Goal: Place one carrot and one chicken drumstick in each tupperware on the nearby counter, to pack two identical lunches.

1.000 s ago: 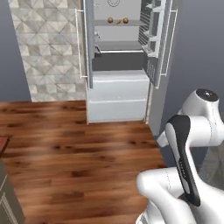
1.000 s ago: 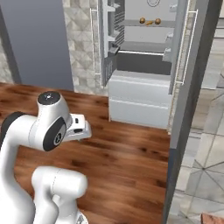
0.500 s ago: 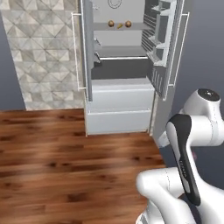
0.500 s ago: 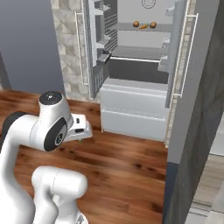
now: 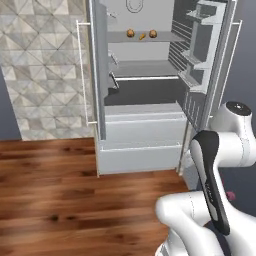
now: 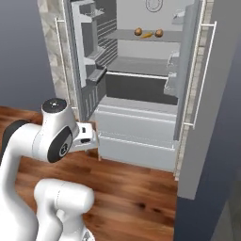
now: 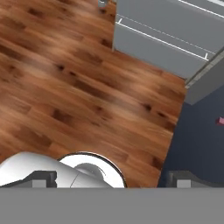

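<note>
A: On the upper fridge shelf (image 5: 145, 37), what's sitting there?
B: A carrot (image 5: 142, 36) btwn two brown drumsticks (image 5: 130, 33), I'm guessing. My claw (image 7: 109, 177) is hanging wide open, holding nothing. Carrot's prob stiff, light; I'm planning to grip mid-length.

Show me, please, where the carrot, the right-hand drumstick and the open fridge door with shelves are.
carrot (image 5: 142, 36), left base view, middle of its orange body.
right-hand drumstick (image 5: 153, 34), left base view, its round brown middle.
fridge door (image 5: 202, 47), left base view, its inner shelf racks.
</note>
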Available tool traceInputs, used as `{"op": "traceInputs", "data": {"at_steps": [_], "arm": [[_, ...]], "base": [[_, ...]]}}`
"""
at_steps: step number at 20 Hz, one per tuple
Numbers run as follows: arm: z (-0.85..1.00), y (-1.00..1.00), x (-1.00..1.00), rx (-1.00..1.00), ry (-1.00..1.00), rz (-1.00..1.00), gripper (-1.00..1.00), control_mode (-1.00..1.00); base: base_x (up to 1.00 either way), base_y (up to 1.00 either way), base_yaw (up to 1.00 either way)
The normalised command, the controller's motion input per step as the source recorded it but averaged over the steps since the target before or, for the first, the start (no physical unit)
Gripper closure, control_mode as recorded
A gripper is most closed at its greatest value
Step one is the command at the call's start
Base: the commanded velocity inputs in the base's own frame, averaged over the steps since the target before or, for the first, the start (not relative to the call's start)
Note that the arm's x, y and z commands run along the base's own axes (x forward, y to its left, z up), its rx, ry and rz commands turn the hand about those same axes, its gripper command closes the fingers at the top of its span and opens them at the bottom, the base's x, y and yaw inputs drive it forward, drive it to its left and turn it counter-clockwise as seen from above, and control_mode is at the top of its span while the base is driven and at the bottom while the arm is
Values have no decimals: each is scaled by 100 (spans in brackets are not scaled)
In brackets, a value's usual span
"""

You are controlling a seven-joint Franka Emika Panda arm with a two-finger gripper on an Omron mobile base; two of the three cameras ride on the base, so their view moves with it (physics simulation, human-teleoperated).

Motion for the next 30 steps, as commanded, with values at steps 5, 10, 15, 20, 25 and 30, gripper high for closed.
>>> {"op": "traceInputs", "data": {"at_steps": [5,10,15,20,25,30], "arm": [[0,0,0,0,0,0,-100,100],[0,0,0,0,0,0,-100,100],[0,0,0,0,0,0,-100,100],[0,0,0,0,0,0,-100,100],[0,0,0,0,0,0,-100,100],[0,0,0,0,0,0,-100,100]], "base": [[88,-30,-5],[83,-29,-5],[91,-24,-7],[97,-16,-7],[94,-7,-7],[83,-4,-9]]}}
